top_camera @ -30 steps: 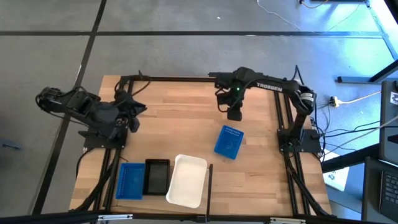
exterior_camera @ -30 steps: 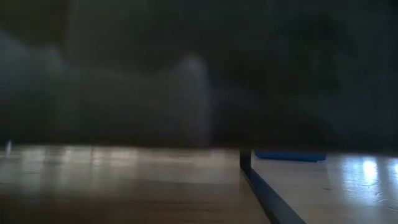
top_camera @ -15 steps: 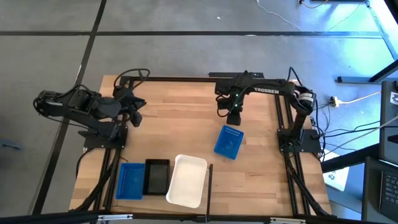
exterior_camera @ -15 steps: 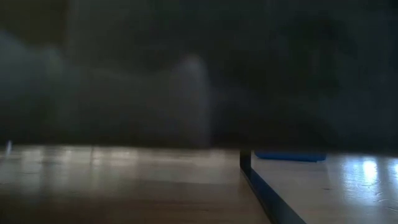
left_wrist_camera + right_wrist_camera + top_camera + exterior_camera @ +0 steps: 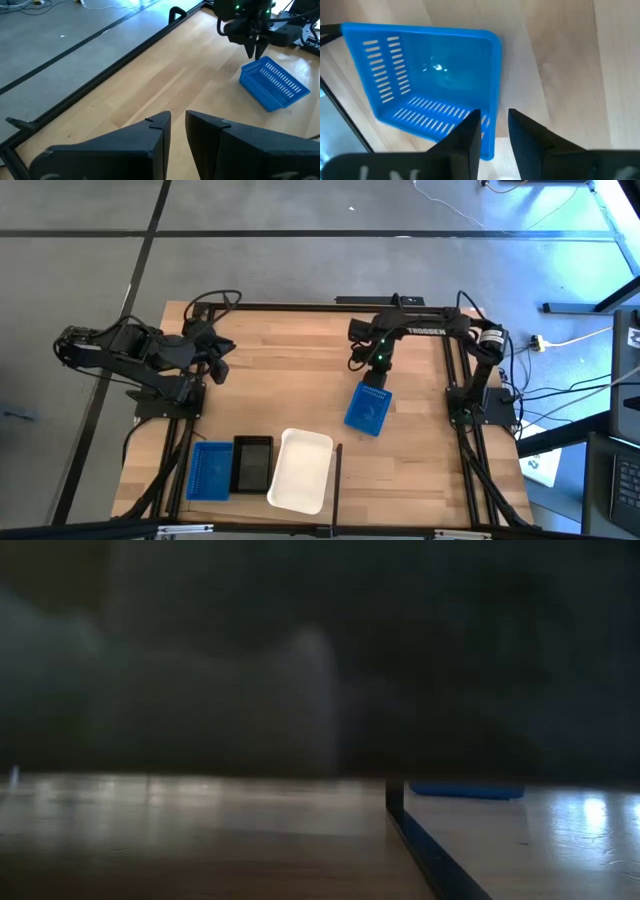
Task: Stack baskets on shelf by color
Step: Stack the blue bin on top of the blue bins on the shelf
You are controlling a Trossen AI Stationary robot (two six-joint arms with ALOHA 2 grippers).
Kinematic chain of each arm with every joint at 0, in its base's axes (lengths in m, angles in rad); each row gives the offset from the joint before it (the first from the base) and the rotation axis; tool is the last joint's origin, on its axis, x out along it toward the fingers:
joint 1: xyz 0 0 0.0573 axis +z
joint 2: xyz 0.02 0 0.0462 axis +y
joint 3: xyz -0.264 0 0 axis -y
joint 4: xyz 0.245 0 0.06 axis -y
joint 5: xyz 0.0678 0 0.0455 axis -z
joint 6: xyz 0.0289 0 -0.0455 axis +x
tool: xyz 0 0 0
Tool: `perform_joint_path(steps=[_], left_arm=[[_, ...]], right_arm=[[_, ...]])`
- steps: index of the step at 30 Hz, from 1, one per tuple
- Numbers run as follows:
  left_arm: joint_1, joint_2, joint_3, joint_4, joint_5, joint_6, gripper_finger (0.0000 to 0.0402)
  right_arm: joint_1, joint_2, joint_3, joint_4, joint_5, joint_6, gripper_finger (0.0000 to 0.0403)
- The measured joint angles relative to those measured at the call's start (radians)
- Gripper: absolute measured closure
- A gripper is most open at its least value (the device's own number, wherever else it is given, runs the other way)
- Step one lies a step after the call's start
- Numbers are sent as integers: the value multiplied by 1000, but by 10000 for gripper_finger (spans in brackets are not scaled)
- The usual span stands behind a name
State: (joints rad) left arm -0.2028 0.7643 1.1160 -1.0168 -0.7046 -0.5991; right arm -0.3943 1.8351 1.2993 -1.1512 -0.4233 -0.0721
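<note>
A blue slotted basket (image 5: 367, 408) rests on its bottom, opening up, on the wooden shelf (image 5: 290, 370) right of centre. My right gripper (image 5: 375, 378) points steeply down at the basket's far end. In the right wrist view my right gripper (image 5: 494, 115) is open, with a narrow gap between its fingers. My left gripper (image 5: 215, 356) waits at the far left, clear of the wood; the left wrist view shows it (image 5: 178, 120) slightly open with nothing between the fingers. A blue basket (image 5: 210, 470), a black basket (image 5: 252, 464) and a white basket (image 5: 300, 470) sit in a row at the near left. My right gripper comes from above with one finger (image 5: 472, 131) above the inside of the blue basket and the other (image 5: 527, 131) above the outside. Below the gap between them is a side wall (image 5: 496, 95) near a corner. Neither finger touches the wall.
Thin black rails (image 5: 300, 307) edge the shelf, and a short black bar (image 5: 338, 470) stands by the white basket. Bare wood lies between the two arms. The low view is dark and shows only a rail post (image 5: 395, 796) and a strip of blue basket (image 5: 465, 790).
My right gripper has come down and a little toward the near edge, over the far end of the blue basket, rolling its wrist as it went. The basket has stayed put. My left gripper has swung slightly toward the far edge.
</note>
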Motion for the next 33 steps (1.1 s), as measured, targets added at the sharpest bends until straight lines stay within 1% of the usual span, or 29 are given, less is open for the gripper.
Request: perform_joint_path(steps=[8, 11, 17, 29, 33], left_arm=[[0, 0, 0, 0, 0, 0, 351], [0, 0, 0, 0, 0, 0, 351], [0, 0, 0, 0, 0, 6, 351], [0, 0, 0, -1, 0, 7, 351], [0, 0, 0, -1, 0, 7, 351]], right_arm=[[1, 0, -66, 100, -1, 33, 309], [1, 0, -83, 113, -34, 45, 309], [1, 0, -85, 123, -44, 45, 309], [2, 0, -85, 201, -41, 71, 309], [5, 22, -85, 226, -41, 71, 309]])
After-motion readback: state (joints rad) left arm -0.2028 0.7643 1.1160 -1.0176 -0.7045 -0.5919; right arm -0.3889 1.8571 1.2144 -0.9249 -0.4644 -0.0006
